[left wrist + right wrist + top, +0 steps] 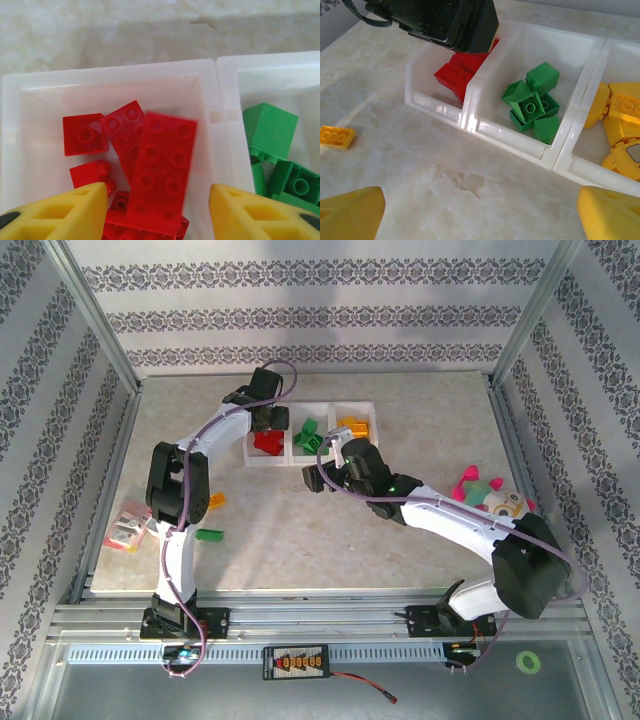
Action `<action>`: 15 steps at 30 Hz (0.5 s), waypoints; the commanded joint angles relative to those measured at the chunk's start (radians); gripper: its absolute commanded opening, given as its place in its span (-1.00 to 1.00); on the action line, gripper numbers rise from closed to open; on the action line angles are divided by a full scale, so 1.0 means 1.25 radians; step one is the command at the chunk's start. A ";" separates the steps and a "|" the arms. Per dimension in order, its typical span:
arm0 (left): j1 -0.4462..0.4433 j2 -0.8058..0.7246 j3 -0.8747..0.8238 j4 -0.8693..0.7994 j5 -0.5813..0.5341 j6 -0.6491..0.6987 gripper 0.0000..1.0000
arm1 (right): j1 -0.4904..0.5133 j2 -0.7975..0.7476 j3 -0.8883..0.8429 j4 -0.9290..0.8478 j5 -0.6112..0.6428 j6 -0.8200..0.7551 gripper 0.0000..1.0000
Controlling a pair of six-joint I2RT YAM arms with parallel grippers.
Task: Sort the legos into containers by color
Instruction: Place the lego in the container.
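Observation:
The containers [275, 462] are three joined white bins at the back middle of the table. My left gripper [268, 420] hangs over the left bin [115, 75], open. Between its yellow fingers [75, 210] lies a long red lego [162, 165], blurred and touching neither pad, on top of other red legos [85, 134]. Green legos [535, 102] fill the middle bin and yellow legos [620, 125] the right one. My right gripper [480, 215] stands open over bare table just in front of the bins [470, 120]. One orange lego [215, 499] and one green lego [209, 535] lie loose by the left arm.
A pink-and-teal plush toy [485, 495] sits at the right, beside the right arm. A flat red-and-white packet [125, 530] lies at the left edge. The left arm's black wrist [450, 20] overhangs the red bin. The loose orange lego [336, 136] lies left of my right gripper.

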 commanded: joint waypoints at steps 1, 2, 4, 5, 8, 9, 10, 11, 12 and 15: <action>0.009 -0.075 -0.027 0.002 -0.001 0.015 0.46 | -0.008 -0.009 -0.008 0.018 -0.013 0.003 0.96; 0.010 -0.099 -0.048 0.015 -0.006 0.018 0.59 | -0.008 -0.004 -0.003 0.018 -0.021 0.002 0.96; 0.009 -0.150 -0.104 0.049 -0.018 0.027 0.82 | -0.004 0.010 0.008 0.020 -0.034 -0.004 0.96; 0.010 -0.180 -0.135 0.063 -0.025 0.029 0.95 | -0.002 0.017 0.016 0.021 -0.041 -0.008 0.96; 0.010 -0.268 -0.230 0.095 -0.051 0.030 0.99 | 0.008 0.045 0.037 0.025 -0.058 -0.022 0.96; 0.009 -0.296 -0.268 0.105 -0.059 0.026 0.99 | 0.012 0.054 0.042 0.030 -0.067 -0.028 0.96; 0.010 -0.331 -0.310 0.118 -0.069 0.018 0.99 | 0.016 0.065 0.048 0.039 -0.083 -0.034 0.97; 0.009 -0.366 -0.354 0.127 -0.080 0.008 0.99 | 0.021 0.076 0.057 0.044 -0.101 -0.042 0.96; 0.011 -0.392 -0.386 0.129 -0.089 -0.002 0.99 | 0.026 0.084 0.065 0.047 -0.117 -0.051 0.96; 0.025 -0.473 -0.472 0.104 -0.098 -0.053 0.99 | 0.051 0.120 0.095 0.058 -0.163 -0.088 0.96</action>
